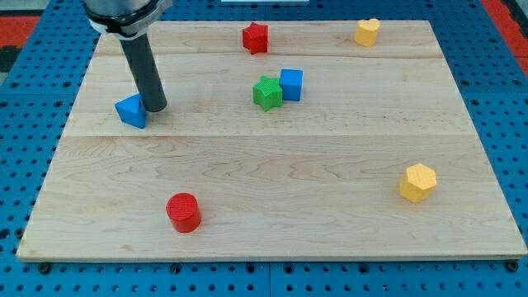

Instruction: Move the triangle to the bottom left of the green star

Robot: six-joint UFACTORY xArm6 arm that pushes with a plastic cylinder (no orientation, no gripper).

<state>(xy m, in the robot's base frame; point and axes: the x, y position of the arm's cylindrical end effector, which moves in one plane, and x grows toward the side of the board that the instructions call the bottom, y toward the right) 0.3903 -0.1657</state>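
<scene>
A blue triangle block lies on the wooden board at the view's left. My tip rests on the board just to its right, touching or nearly touching it. The green star sits near the board's middle top, well to the right of the triangle. A blue cube touches the star's upper right side.
A red star is at the top middle. A yellow heart-like block is at the top right. A yellow hexagon is at the right. A red cylinder is at the bottom left. The board's edges border blue pegboard.
</scene>
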